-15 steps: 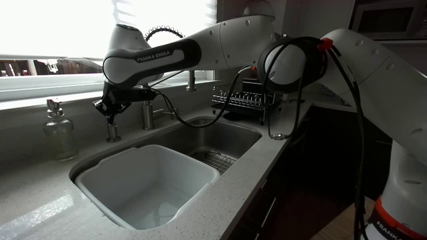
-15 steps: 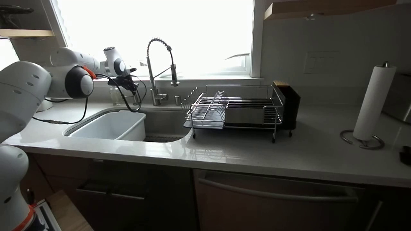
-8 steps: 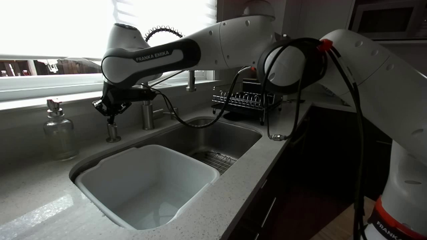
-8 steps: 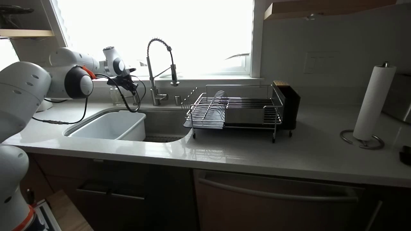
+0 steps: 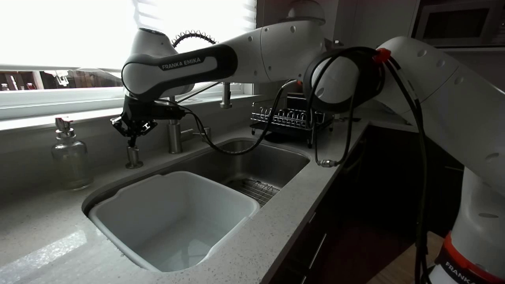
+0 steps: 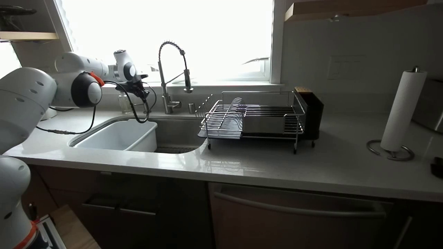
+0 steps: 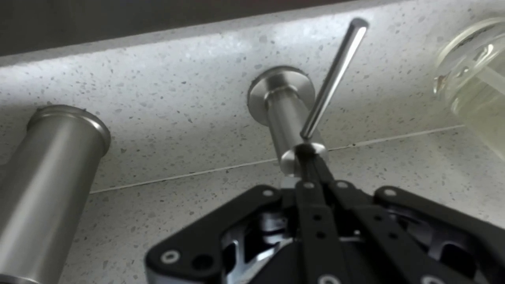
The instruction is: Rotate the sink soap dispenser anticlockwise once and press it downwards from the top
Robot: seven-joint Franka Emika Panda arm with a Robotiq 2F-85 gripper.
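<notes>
Nearby, the glass pump bottle (image 5: 72, 163) and faucet (image 5: 174, 138) flank the soap dispenser (image 7: 287, 112), which stands upright on the counter (image 5: 276, 221) with the gripper (image 7: 309, 156), jaws narrowed together, right at its top.

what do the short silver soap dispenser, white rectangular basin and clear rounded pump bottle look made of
Short silver metal soap dispenser: probably stainless steel with a brushed finish, judging by its soft lengthwise highlights.
White rectangular basin: likely plastic, smooth and satin, with moulded-looking rounded corners.
Clear rounded pump bottle: glass or clear plastic, glossy; see-through with bright glints.
</notes>
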